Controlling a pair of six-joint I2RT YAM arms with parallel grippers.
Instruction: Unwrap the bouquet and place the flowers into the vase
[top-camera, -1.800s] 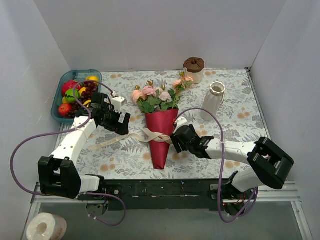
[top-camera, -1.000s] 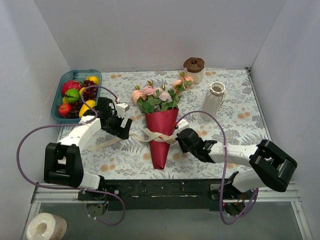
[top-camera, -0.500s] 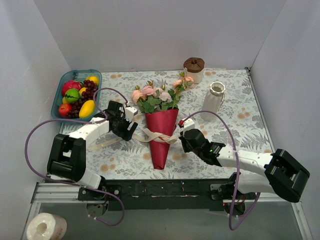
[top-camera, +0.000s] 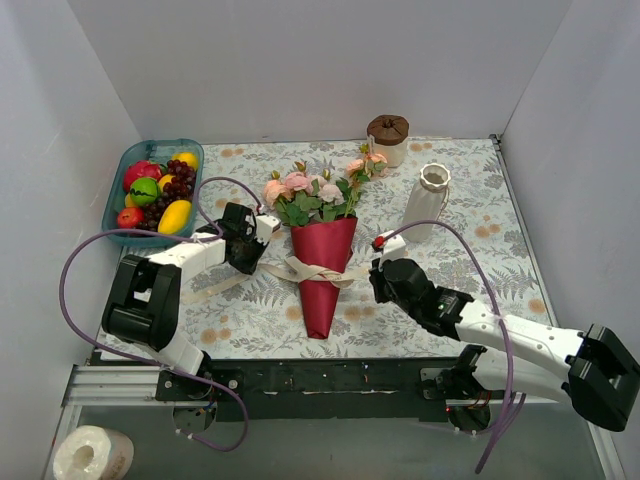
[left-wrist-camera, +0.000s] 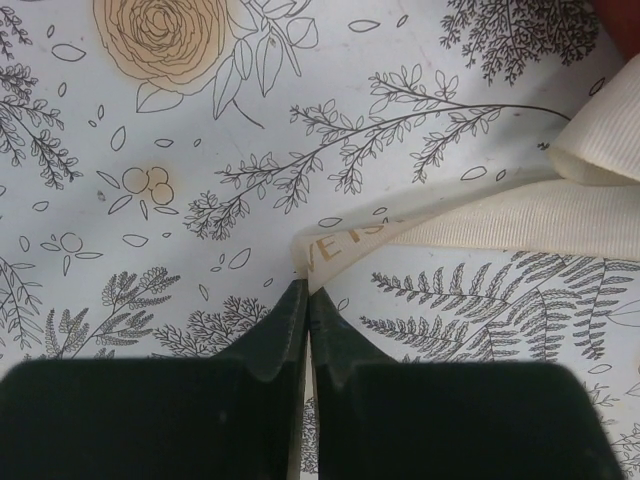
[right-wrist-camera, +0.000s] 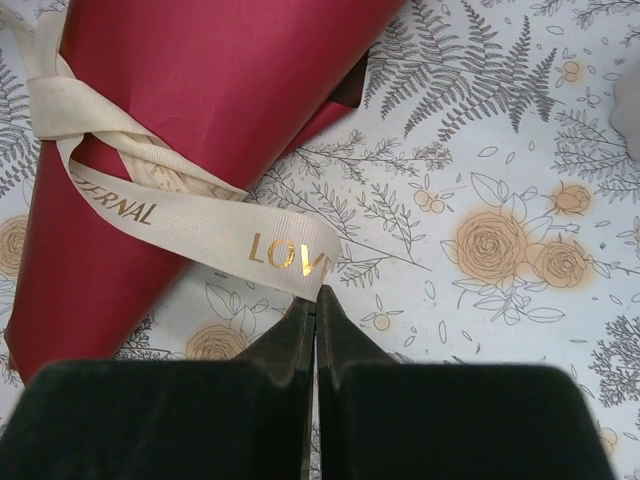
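Observation:
The bouquet (top-camera: 322, 290) lies mid-table, a maroon paper cone (right-wrist-camera: 200, 80) pointing at me, with the pink and peach flowers (top-camera: 310, 192) at its far end. A beige ribbon (top-camera: 318, 271) is knotted round the cone. My left gripper (top-camera: 248, 262) is shut, and the left ribbon tail (left-wrist-camera: 520, 215) folds down into its tips (left-wrist-camera: 306, 292). On the cone's right, my right gripper (top-camera: 376, 272) is shut with the gold-lettered ribbon end (right-wrist-camera: 200, 215) pinched at its tips (right-wrist-camera: 316, 293). The white ribbed vase (top-camera: 427, 200) stands upright at the back right.
A cream jar with a brown top (top-camera: 388, 138) stands behind the vase. A teal basket (top-camera: 112, 215) of fruit sits at the back left. White walls enclose the floral tablecloth (top-camera: 470, 250) on three sides. A paper roll (top-camera: 92, 452) lies below the table's front edge.
My left gripper has come down to the ribbon tail and closed on it. My right gripper has closed and risen a little.

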